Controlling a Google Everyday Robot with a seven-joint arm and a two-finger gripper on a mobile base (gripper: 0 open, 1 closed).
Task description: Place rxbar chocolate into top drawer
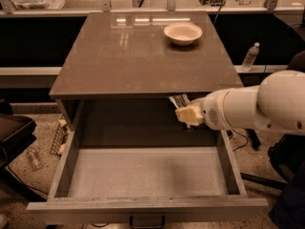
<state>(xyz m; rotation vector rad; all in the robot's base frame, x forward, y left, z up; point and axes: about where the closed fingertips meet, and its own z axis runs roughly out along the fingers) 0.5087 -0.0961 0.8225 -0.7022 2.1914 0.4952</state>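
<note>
Hovering over the top drawer (143, 175), the tool (185, 110) seemingly pinches the rxbar chocolate (179, 100)

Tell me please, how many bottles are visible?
2: one bottle right of the cabinet, one on the floor left; more may be hidden. Gripper holds rxbar chocolate over the top drawer.

The top drawer (143, 173) stands pulled fully out below the bench (119, 61), its grey floor bare and its dark handle (147, 221) at the front edge. The gripper (184, 110) reaches in from the right, above the drawer's rear right part and just under the bench's front edge, clamped on the rxbar chocolate (178, 100). A cream bowl (183, 32) sits upright on the bench, towards its back right.
</note>
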